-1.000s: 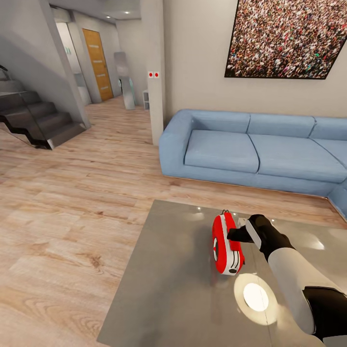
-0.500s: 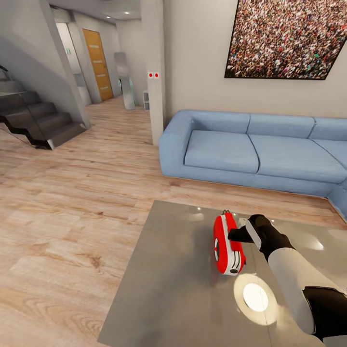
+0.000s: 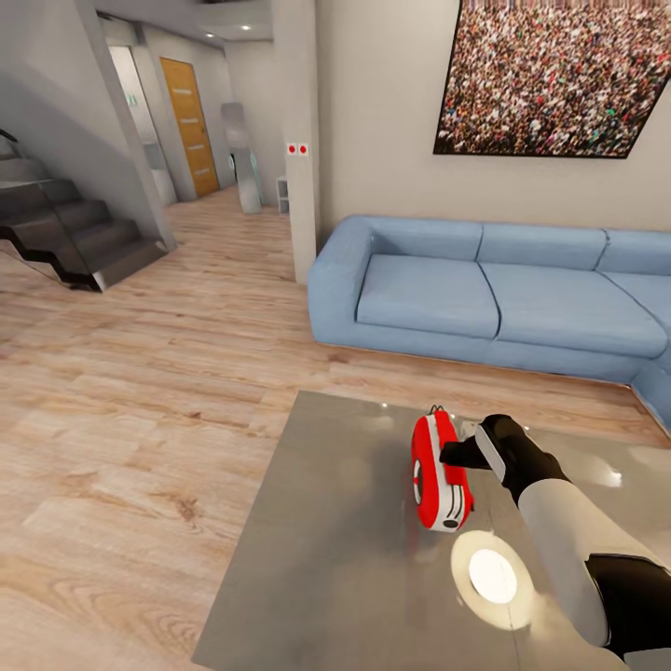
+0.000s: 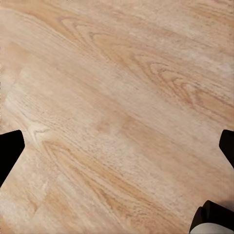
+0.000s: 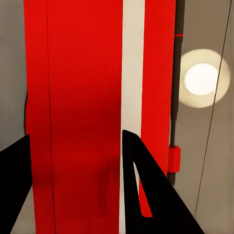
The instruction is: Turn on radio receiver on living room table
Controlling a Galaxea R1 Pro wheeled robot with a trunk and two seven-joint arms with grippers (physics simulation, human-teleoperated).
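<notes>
radio: red radio (image 3: 440, 472) with a white band held on edge above the desk, roughly 5 o'clock in the head view; dial face turned toward 9 o'clock, small handle on top
radio, close up: red body with white band (image 5: 97, 97) ran lengthwise between the two dark fingers in the right wrist view
desk: glossy grey desk (image 3: 317, 559) took up the lower middle of the head view; a round bright lamp reflection (image 3: 492, 575) sat on its top just 5 o'clock of the radio
right hand: right hand (image 3: 457, 454) was up against the radio's back side, at its 3 o'clock; the white forearm came in from the 4 o'clock corner
right hand state: fingers (image 5: 151, 195) parted, one on each side of the radio body, clamped on it
left hand: left hand (image 4: 117, 156) pointed at the wood floor; fingertips (image 4: 9, 151) at opposite edges of the picture, wide apart, nothing between them
room: blue sofa (image 3: 485, 294) beyond the desk at 1 o'clock, well apart from it; framed crowd photo (image 3: 550, 75) on the wall above it; light wood floor (image 3: 130, 391) to 9 o'clock
background: dark stairs (image 3: 75, 228) at 10 o'clock, wooden door (image 3: 189, 126) down the hall at 11 o'clock
</notes>
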